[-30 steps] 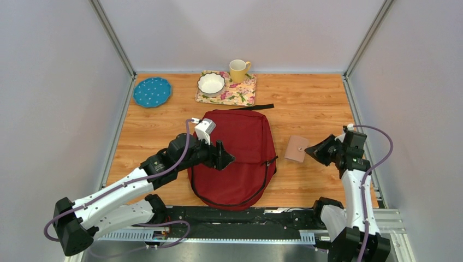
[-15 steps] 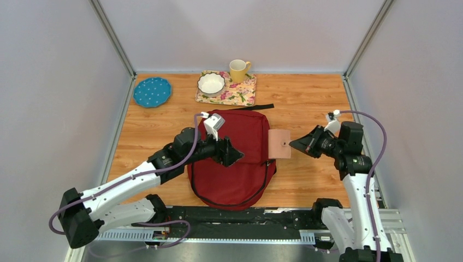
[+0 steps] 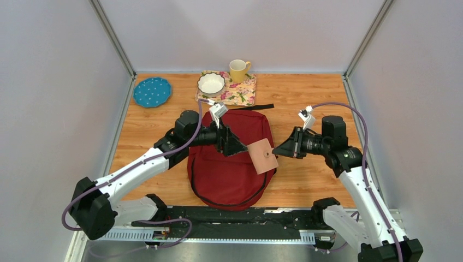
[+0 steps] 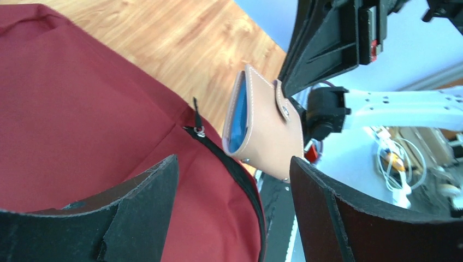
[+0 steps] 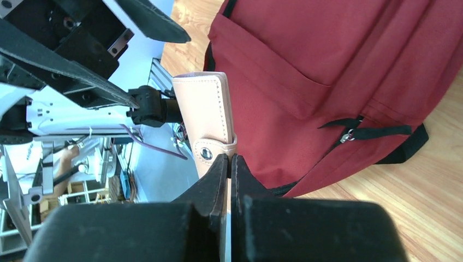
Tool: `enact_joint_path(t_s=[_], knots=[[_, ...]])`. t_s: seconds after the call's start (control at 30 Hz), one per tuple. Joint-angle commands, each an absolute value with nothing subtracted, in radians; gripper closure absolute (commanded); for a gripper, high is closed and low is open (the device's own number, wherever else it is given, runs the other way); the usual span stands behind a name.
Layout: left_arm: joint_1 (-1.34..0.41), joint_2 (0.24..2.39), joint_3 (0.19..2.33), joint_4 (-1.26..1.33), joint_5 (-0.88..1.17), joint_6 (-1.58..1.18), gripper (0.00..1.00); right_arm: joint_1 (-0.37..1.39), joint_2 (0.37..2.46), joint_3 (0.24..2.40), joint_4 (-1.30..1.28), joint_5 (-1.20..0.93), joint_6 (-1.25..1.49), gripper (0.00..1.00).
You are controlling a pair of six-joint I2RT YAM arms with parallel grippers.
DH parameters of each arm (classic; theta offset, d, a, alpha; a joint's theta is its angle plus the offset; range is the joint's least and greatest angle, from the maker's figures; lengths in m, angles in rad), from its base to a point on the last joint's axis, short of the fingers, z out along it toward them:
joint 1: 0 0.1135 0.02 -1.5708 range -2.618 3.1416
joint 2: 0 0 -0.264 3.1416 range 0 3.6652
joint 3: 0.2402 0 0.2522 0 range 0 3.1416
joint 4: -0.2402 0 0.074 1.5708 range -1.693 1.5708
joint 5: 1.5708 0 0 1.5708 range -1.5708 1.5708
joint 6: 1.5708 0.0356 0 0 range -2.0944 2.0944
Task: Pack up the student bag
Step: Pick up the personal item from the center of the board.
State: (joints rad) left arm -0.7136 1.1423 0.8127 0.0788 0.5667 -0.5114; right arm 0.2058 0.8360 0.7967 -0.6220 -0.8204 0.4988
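You're pinching the wallet (image 3: 263, 156) with the right end effector (image 3: 274, 152) over the bag (image 3: 229, 177), probably offering it to the wide-open left end effector (image 3: 240, 148).

On the wooden worktop (image 3: 306, 98), a blue dotted plate (image 3: 152, 91) lies at the far left, apart from a floral tray (image 3: 240, 94) bearing a white scalloped bowl (image 3: 211, 83), with a yellow mug (image 3: 238, 70) upright at the tray's far edge.

Centre: I see the dark red fabric backpack (image 3: 232, 164) lying on the wooden table (image 3: 311, 98).
Its right edge: tan leather wallet (image 3: 263, 155) over it.
Top centre: white ceramic bowl (image 3: 211, 83) on floral rectangular tray (image 3: 243, 95), yellow ceramic mug (image 3: 238, 70) at its far edge.
Upper left: blue round plate (image 3: 152, 91).
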Motion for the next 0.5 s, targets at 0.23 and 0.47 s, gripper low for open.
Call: enact_joint_path(t_s=[0.23, 0.47], knots=[[-0.696, 1.245, 0.942, 0.132, 0.87, -0.542, 0.18, 0.342, 0.854, 0.925, -0.618, -0.845, 0.362, 1.0], [-0.696, 1.324, 0.989, 0.112, 1.083, -0.551, 0.18, 0.422, 0.876, 0.98, -0.661, -0.795, 0.302, 1.0]])
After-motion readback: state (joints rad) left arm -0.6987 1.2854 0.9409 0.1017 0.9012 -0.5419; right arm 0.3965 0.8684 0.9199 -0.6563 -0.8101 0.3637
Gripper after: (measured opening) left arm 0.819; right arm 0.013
